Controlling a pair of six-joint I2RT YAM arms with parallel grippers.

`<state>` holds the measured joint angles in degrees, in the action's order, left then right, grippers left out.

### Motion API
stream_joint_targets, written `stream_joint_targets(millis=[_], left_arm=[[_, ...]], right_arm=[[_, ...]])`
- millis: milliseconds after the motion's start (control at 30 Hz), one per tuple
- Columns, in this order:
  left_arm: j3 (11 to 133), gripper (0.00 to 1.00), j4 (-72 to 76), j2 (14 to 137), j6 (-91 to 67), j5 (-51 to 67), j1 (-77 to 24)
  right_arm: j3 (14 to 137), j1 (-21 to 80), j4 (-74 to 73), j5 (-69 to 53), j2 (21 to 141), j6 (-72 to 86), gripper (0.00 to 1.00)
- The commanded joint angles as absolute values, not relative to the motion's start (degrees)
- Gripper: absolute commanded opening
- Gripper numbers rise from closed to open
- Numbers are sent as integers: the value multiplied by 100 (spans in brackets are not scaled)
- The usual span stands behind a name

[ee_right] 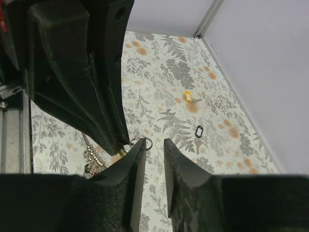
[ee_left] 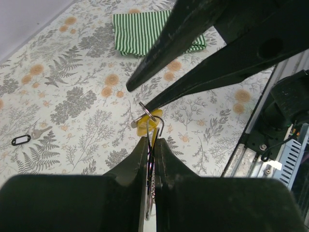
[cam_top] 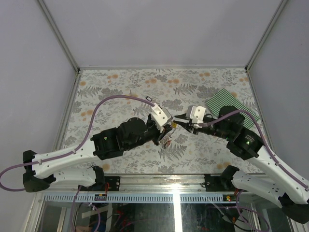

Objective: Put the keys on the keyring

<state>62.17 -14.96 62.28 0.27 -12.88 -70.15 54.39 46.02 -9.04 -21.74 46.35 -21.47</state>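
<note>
Keyring (ee_left: 162,124), a thin silver wire loop seen edge-on, hangs above the middle of the worktop (ee_left: 87,106). It is pinched between the pressed-together fingers of the left tool (ee_left: 150,141). A yellow key head (ee_left: 146,127) sits on the wire just past the fingertips. In the right wrist view a metal chain dangles beneath it.

The right tool (ee_right: 154,143) faces it with fingers spread and nothing between them (its lower fingertip (ee_left: 161,98) meets a small silver ring (ee_left: 143,109) at the top of the wire).

Well apart on the worktop lie another yellow-headed key (ee_right: 188,96) and a small dark oval loop (ee_right: 199,130), with a key (ee_right: 196,144) just beside the loop. A green-and-white striped cloth (cam_top: 231,103) lies near the far right corner.

The worktop carries a print of grey ferns and orange flowers. It is fenced by plain pale walls (cam_top: 29,58) set in metal posts. Any writing on the key heads is too small to read.
</note>
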Motion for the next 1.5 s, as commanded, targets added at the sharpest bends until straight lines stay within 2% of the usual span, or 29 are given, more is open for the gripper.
stream_joint_targets(millis=[0, 100, 333, 500, 600, 667, 833, 1000, 1233, 1467], left_arm=[[6098, 0, -989, 6059, -139, -963, -7075], [6025, 0, -869, 6079, -228, -756, -7071], [5884, 0, -619, 6132, -432, -527, -7069], [5750, 0, -496, 6074, -544, -449, -7073], [5686, 0, -430, 6067, -607, -392, -7074], [5654, 0, -386, 6067, -651, -366, -7069], [5595, 0, -303, 6035, -817, -533, -7075], [5482, 0, -81, 5860, -1053, -727, -7060], [5432, 0, 124, 5644, -1239, -533, -7051], [5377, 0, 360, 5360, -1485, -286, -7044]], right_arm=[[5983, 4623, -1360, -2500, 4575, -2501, 32], [6091, 4623, -1604, -2581, 4577, -2541, 38], [6325, 4622, -2184, -2454, 4541, -2805, 46], [6366, 4623, -2393, -2275, 4364, -2908, 46], [6423, 4623, -2533, -2277, 4309, -2923, 40], [6474, 4623, -2658, -2332, 4287, -2927, 40], [6425, 4619, -2753, -2068, 4205, -2808, 46], [6207, 4623, -2695, -1819, 3985, -1996, 48], [5750, 4623, -2500, -2566, 3542, -1350, 52], [5510, 4619, -2417, -3318, 3669, -833, 61]])
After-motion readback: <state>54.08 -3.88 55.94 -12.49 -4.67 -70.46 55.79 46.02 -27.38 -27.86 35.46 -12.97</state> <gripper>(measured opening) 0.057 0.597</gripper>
